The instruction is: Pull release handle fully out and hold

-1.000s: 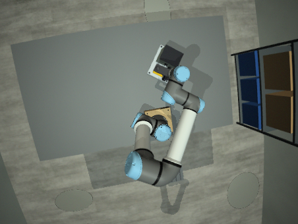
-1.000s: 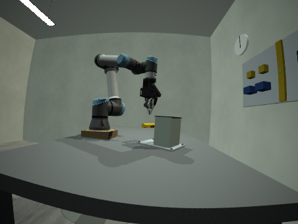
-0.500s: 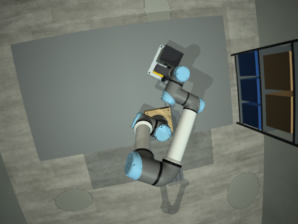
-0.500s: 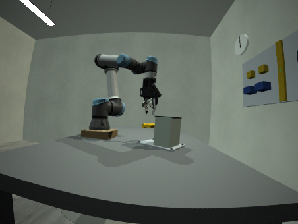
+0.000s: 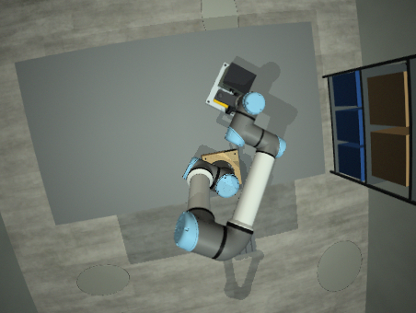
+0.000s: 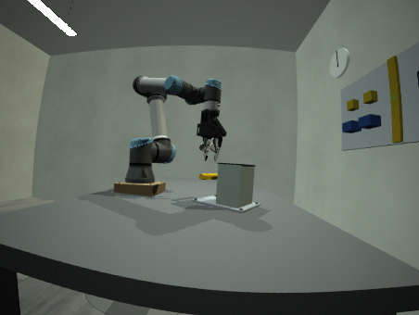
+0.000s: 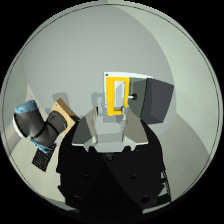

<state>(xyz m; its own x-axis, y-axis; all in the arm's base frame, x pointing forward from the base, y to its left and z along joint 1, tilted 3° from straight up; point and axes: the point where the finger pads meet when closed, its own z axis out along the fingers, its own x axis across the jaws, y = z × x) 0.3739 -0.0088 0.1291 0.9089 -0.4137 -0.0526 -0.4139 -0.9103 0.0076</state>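
The release handle is a yellow loop sticking out of a dark grey box on a white base plate. It also shows in the exterior view behind the box, and from above next to the box. My gripper hangs in the air above the handle, pointing down and apart from it. In the wrist view the fingers stand partly open with a gap, and nothing is between them. The handle lies below, in line with the gap.
My arm's base stands on a wooden plinth to the left of the box, also seen from above. A shelf unit stands off the table at the right. A wall board hangs far right.
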